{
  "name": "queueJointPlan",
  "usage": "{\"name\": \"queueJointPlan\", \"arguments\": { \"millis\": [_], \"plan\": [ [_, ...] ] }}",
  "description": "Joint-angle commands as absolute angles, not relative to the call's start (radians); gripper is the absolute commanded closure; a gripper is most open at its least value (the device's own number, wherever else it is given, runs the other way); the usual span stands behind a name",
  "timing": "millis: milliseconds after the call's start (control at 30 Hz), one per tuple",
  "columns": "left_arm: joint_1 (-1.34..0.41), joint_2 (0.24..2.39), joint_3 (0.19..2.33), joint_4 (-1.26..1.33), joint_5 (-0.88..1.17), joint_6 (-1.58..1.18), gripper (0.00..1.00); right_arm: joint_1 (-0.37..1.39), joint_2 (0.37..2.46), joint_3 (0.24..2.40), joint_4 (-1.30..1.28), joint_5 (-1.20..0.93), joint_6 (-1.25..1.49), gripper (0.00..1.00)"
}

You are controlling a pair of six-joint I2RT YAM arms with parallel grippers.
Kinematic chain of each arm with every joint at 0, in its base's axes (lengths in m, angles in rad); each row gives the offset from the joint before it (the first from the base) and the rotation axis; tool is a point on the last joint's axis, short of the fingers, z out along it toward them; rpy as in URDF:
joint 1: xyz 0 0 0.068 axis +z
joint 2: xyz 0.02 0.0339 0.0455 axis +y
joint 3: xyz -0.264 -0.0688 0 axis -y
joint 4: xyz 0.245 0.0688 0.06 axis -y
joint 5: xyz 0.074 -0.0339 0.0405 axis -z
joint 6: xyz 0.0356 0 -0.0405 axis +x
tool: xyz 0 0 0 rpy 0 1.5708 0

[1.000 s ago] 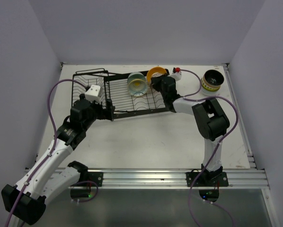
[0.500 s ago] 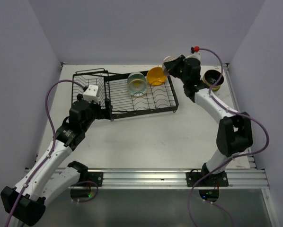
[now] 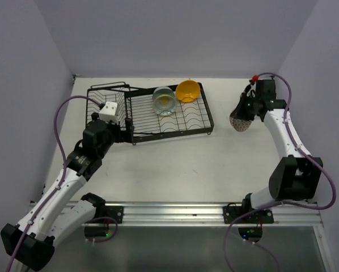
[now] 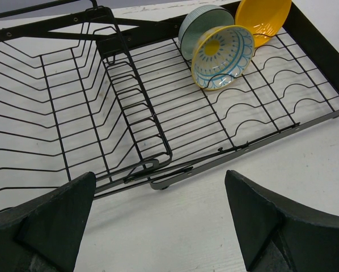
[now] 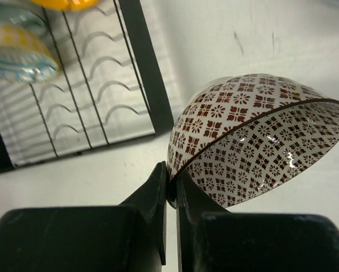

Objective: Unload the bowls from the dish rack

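The right gripper (image 5: 170, 190) pinched the rim of a white, brown-patterned bowl (image 5: 243, 136) right of the rack (image 3: 175, 122), while the left gripper (image 4: 158, 218) gaped beside it.

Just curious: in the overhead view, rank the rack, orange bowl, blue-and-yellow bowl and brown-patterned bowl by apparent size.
1. dish rack, by far.
2. orange bowl and blue-and-yellow bowl, about alike.
Unranked: brown-patterned bowl, similar, but tilted in the jaws of the right gripper, perhaps nearer the camera.

The dish rack (image 4: 317, 48) is matt black coated wire. The brown-patterned bowl (image 5: 237, 107) looks glazed and glossy; the white table (image 5: 243, 34) is matt, lightly scuffed.
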State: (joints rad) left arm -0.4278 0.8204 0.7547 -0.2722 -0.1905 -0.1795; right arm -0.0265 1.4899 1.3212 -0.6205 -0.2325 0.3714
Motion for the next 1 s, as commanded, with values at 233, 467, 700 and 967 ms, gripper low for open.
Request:
{"name": "queueJointPlan", "arguments": {
  "millis": [233,467,700,967],
  "plan": [
    [-0.433,0.813,0.755,-0.267,-0.183,-0.175,0.00,-0.023,1.592,1.318,-0.805,-0.210,0.209,1.00],
    [-0.433,0.815,0.755,-0.267,-0.175,-0.175,0.00,0.020,1.661,1.312,-0.792,-0.144,0.201,1.00],
    [-0.433,0.816,0.755,-0.268,-0.172,-0.175,0.00,0.078,1.724,1.339,-0.781,-0.060,0.212,0.93],
    [-0.433,0.813,0.755,-0.272,-0.181,-0.175,0.00,0.091,1.750,1.350,-0.746,-0.034,0.229,0.62]
  ]
}}
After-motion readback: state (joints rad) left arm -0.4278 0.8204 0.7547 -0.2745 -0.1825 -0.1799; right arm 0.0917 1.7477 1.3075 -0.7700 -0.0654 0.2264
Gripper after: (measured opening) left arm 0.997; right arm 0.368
